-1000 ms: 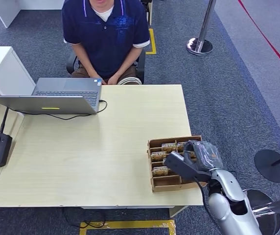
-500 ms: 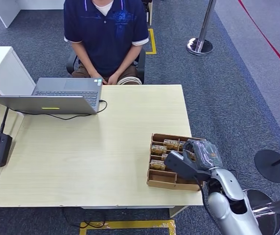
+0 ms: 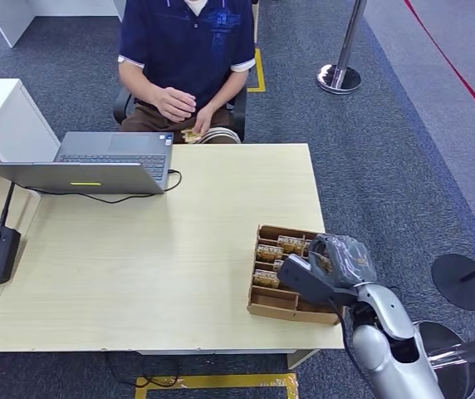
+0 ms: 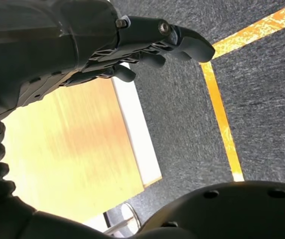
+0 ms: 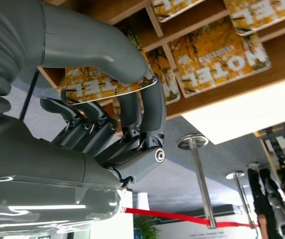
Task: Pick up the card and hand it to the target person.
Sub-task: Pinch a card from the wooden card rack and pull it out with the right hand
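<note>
Light wood table point(image 3: 159, 258) is carrying a cardboard tray point(image 3: 266, 307) near its right edge. Right hand point(image 3: 332, 268) is reaching into the tray, thumb and fingers apparently pinching a card point(image 5: 107, 84); left hand point(image 4: 148, 45) is hanging empty, fingers apart.

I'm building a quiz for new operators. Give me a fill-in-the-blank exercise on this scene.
1. The right hand pinches a yellow ____ between thumb and fingers.
2. The cards sit in a brown ____ near the table's right edge.
3. An open ____ stands on the table before the seated person.
4. The left hand holds ____.

Missing words: card; box; laptop; nothing
</note>
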Robot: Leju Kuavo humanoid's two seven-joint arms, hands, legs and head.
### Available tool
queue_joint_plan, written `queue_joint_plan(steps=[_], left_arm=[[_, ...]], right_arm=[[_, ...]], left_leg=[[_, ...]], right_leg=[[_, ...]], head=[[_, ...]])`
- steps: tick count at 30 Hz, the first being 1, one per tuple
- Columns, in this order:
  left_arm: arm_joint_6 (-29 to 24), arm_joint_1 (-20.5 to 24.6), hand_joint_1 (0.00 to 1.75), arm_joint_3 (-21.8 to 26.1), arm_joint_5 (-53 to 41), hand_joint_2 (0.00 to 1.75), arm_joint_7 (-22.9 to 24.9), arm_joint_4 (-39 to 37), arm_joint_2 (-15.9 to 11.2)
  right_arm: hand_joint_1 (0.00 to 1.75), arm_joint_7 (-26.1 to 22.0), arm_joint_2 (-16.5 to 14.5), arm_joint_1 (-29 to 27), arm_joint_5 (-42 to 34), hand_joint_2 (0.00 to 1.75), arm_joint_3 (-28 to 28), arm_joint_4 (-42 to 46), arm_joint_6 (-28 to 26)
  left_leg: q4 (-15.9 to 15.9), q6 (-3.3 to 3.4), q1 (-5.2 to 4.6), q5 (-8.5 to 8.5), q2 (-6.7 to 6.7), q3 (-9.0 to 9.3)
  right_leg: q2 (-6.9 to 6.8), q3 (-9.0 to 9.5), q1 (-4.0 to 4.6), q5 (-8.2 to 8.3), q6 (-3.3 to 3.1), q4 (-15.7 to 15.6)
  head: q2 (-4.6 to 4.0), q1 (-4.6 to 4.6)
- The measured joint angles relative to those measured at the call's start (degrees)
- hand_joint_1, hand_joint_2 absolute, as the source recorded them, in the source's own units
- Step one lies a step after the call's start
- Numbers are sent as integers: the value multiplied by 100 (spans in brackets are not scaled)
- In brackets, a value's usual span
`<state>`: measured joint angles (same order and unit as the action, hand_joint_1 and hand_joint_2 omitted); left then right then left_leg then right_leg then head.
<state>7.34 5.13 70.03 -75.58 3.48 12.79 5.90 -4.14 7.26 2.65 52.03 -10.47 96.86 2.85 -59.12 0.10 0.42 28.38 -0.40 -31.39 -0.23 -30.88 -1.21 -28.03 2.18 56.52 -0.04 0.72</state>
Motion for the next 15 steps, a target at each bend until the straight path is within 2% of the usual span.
queue_joint_plan(steps=[7,15], left_arm=[[-2,0,0,0,-2,175,-9,0,-32],[8,-1,0,0,-2,175,-26,0,-42]], right_arm=[[175,-181,20,11,-257,175,109,196,9],[175,-328,178,98,-625,175,280,381,-8]], left_leg=[[0,0,0,0,0,0],[0,0,-1,0,0,0]], right_leg=[[0,0,0,0,0,0],[0,0,-1,0,0,0]], head=[[0,-1],[0,-1]])
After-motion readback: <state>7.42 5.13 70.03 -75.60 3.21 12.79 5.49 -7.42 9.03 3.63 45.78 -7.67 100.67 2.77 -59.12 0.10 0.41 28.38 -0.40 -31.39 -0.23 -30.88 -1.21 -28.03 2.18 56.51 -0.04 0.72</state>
